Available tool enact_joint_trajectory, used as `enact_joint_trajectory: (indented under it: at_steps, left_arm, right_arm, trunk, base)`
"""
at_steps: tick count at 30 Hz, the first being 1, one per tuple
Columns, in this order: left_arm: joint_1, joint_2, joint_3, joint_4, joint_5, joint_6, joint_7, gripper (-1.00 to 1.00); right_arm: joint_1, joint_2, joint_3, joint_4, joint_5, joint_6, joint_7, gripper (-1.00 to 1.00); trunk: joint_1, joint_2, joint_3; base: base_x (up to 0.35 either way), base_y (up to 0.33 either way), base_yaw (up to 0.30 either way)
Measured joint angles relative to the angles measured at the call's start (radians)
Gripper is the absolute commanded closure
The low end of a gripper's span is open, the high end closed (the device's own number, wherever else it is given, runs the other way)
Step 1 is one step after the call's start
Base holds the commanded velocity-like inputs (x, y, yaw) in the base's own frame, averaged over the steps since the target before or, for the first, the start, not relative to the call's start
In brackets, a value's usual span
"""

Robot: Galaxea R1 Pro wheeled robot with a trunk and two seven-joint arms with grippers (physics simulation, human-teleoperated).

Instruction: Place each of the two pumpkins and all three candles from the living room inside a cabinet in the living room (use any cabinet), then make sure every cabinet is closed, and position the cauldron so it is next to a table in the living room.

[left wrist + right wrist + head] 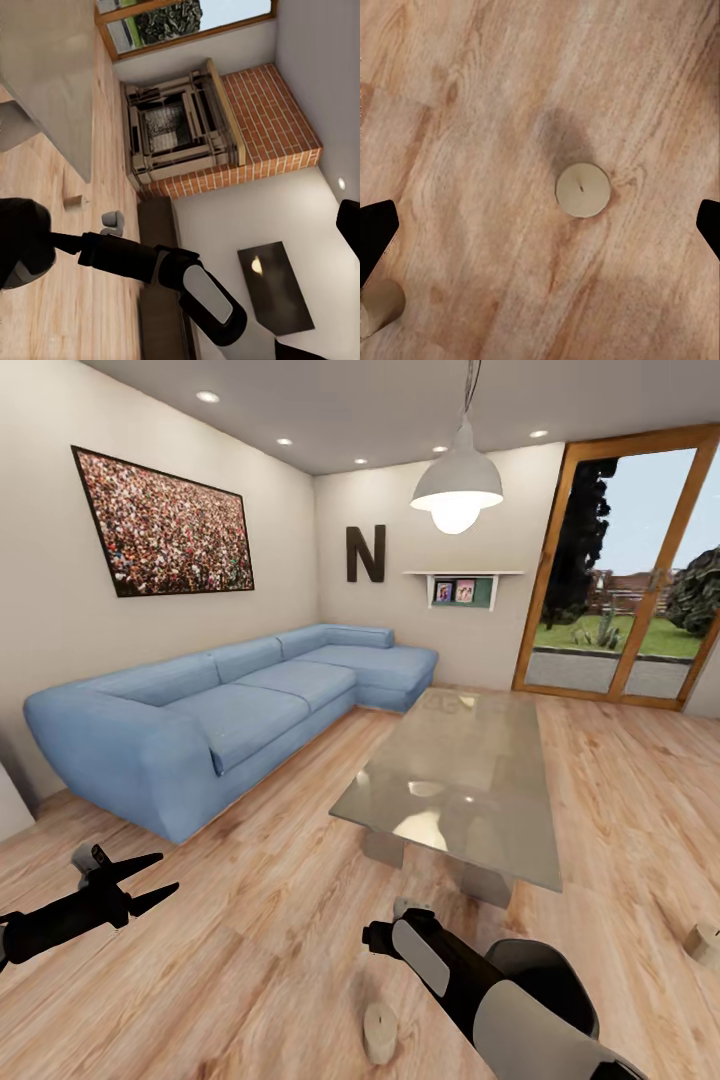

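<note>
Directly beneath the right gripper's [540, 225] spread jaws stood a stubby beige wax candle [583, 190], probably light, rigid, best pinched across its round sides.

Left arm [60, 925]: matte black tube ending in two tapered, pointed black fingers [135, 865]; small grey cylindrical fitting on top near the wrist. Right arm [470, 985]: black joints, glossy white elongated shell panels with rounded ends, dark grey rounded elbow housing behind.
</note>
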Motion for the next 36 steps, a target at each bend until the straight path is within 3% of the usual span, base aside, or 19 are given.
enact_joint_trajectory:
  at_steps: [27, 36]
  left_arm:
    - [0.0, 0.0, 0.0, 0.002, 0.002, 0.0, -0.001, -1.0]
    - [0.0, 0.0, 0.0, 0.001, 0.001, 0.0, -0.001, -1.0]
  right_arm:
    - [0.0, -0.001, 0.0, 0.005, 0.001, 0.0, 0.0, -1.0]
    - [0.0, 0.001, 0.0, 0.015, 0.0, -0.029, -0.002, -1.0]
  trunk:
    - [0.0, 0.0, 0.0]
    - [0.035, -0.063, -0.028]
  base:
    - [0.019, 0.004, 0.0]
    - [0.0, 0.0, 0.0]
